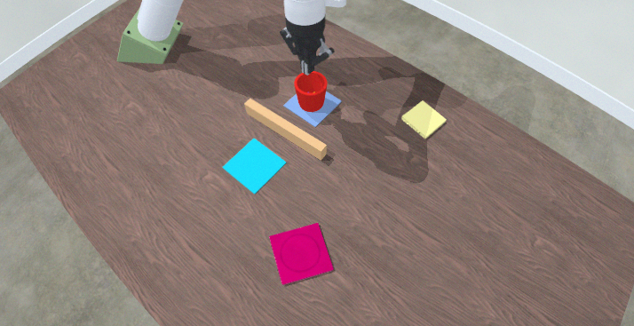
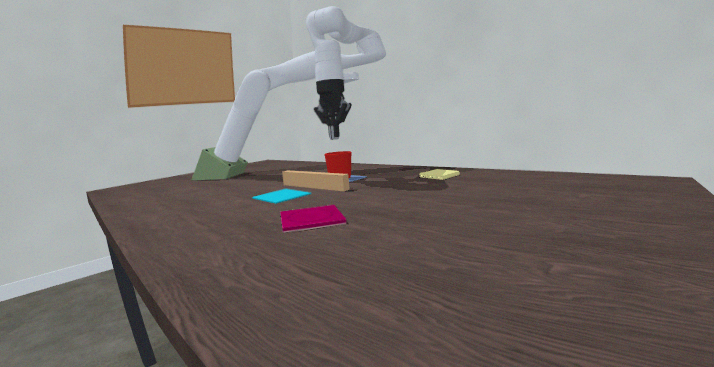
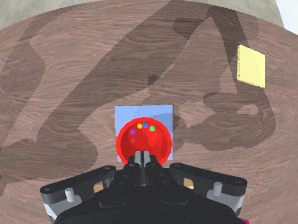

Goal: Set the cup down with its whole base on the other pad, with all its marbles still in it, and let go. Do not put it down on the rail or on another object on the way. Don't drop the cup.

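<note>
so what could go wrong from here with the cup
The end effector hangs shut above the red cup, so descending like this could strike the rim and tip the marbles out. The wooden rail lies between the cup's blue pad and the cyan pad; a low carry could clip it.

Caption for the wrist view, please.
Shut gripper hovering above the red cup, colored marbles inside, cup standing on the light blue pad.
</note>
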Robot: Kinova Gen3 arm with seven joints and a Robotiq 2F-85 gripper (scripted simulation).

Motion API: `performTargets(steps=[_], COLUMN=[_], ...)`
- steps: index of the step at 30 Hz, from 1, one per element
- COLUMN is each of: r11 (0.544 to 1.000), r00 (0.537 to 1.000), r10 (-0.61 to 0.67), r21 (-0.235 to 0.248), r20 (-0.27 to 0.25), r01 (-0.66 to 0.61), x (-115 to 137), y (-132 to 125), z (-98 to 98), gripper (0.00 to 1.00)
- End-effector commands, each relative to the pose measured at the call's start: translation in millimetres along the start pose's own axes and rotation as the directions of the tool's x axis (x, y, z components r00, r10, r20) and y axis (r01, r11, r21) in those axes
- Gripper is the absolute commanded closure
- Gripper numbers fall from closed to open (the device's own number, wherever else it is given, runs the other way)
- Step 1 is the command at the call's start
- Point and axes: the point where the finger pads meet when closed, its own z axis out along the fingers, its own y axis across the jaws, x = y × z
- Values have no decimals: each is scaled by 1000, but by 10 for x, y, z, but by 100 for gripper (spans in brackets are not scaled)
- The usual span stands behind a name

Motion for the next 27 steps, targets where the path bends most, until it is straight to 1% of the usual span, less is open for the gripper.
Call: performTargets(steps=[1, 27], r11=[1000, 998], r00=[1000, 998], r10=[-22, -55], r21=[-3, 1], r20=[1, -3], r01=[22, 55], x=[15, 50], y=[30, 34], z=[18, 60], gripper=[100, 100])
